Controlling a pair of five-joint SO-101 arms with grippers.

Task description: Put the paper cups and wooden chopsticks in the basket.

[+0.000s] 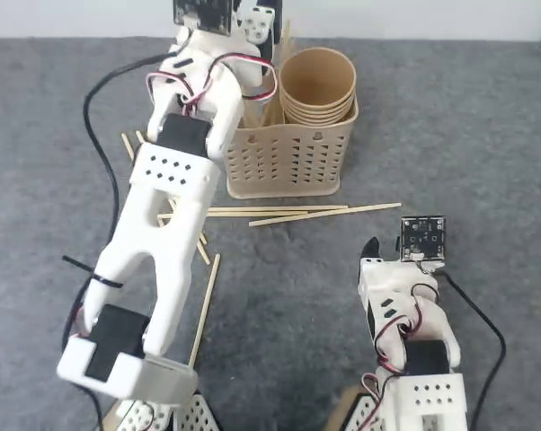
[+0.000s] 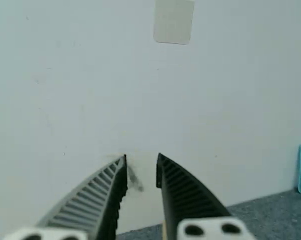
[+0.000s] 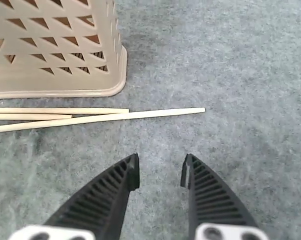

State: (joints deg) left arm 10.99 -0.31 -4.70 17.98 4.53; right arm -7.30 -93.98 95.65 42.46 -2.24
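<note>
The paper cups (image 1: 317, 83) are stacked in the right half of the basket (image 1: 288, 166), at the upper middle of the high view, so the risk lies with the chopsticks (image 1: 297, 213). Several lie bunched on the grey mat (image 1: 486, 153) just in front of the basket, and more are scattered at the centre left, partly under the left arm. The right gripper (image 3: 160, 164) hovers just short of the bunch, jaws moderately apart. If it closes there it could catch two sticks at once, or roll one away. A stick held near its end would likely droop and knock the basket's rim. The left gripper (image 2: 141, 160) sits above the basket's left half with a narrow gap between its jaws and no stick clamped at the tips. It could block or collide with the right arm on delivery.
</note>
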